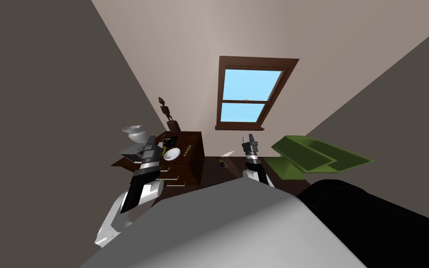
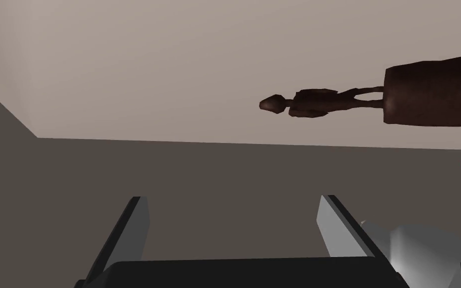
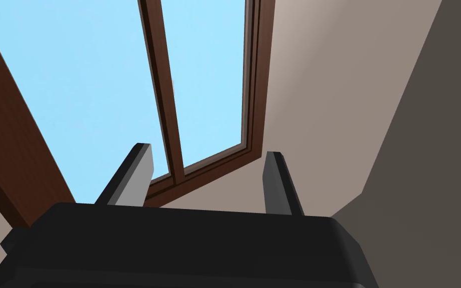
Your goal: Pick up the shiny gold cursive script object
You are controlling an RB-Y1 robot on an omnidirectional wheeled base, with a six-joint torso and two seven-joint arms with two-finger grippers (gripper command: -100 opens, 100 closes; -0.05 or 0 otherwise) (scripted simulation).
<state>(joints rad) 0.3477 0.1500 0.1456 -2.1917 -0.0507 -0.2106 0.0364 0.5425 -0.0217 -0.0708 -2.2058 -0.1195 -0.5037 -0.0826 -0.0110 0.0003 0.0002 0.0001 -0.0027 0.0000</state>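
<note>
Left end effector (image 2: 233, 197) near cluttered dark dresser (image 1: 196, 138).

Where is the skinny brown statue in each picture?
Head view: the brown statue stands at the dresser's back edge, beyond the left gripper.
Left wrist view: it appears sideways against the beige wall, past the open left gripper.
Right wrist view: the window and beige wall instead.
Shared landmark: the beige wall.

A dark dresser (image 1: 194, 139) bears a brown figurine (image 1: 166, 111) and a white bowl (image 1: 171, 153), a green armchair (image 1: 318, 156) well apart.
</note>
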